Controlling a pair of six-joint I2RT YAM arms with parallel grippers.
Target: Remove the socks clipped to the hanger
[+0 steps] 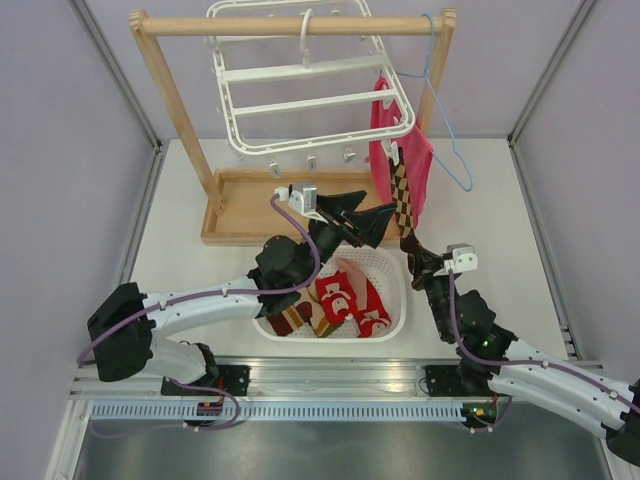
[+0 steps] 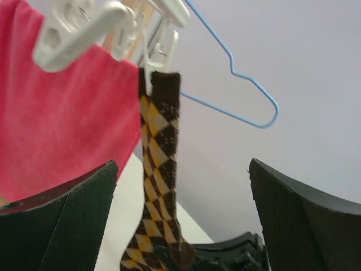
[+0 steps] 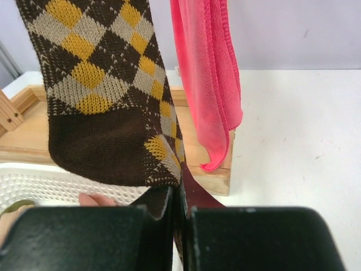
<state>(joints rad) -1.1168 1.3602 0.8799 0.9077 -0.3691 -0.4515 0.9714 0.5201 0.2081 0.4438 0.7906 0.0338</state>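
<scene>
White table (image 1: 520, 230), wooden rack (image 1: 240, 212) standing at its back, white perforated basket (image 1: 393, 276) nearer front

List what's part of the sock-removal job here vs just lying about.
Job: white hanger; diamond sock clipped to it, its lower end pinched by the right gripper; left gripper, open, nearby; red socks in the white basket.
Lying about: pink-red cloth; blue wire hanger; wooden rack.

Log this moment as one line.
left claw: open, facing diamond sock | right claw: shut on diamond sock | diamond sock: clipped to hanger | basket: red socks inside
</scene>
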